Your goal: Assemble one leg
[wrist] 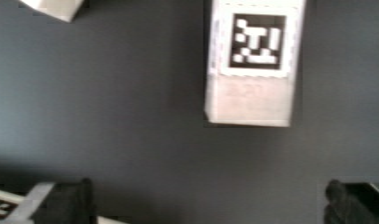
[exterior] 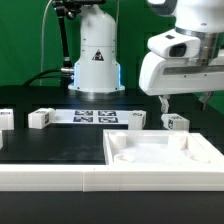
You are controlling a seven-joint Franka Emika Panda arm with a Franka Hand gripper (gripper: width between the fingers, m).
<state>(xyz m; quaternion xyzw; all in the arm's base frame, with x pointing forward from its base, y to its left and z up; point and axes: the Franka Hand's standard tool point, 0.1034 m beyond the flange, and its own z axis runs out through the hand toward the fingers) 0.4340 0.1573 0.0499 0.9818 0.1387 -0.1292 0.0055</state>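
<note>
White plastic leg [exterior: 175,121] is found on the dark surface [exterior: 60,140], right of centre in the exterior view; the tool [exterior: 185,102], held apart above it, should be centred before being lowered.

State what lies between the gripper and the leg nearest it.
Nothing but bare black table. The wrist view shows no object on the stretch between the gripper and the leg.

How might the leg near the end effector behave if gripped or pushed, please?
The leg looks rigid and blocky, so probably won't flex. Lying flat, it seems unlikely to roll. Its smooth faces may slide on the table.
</note>
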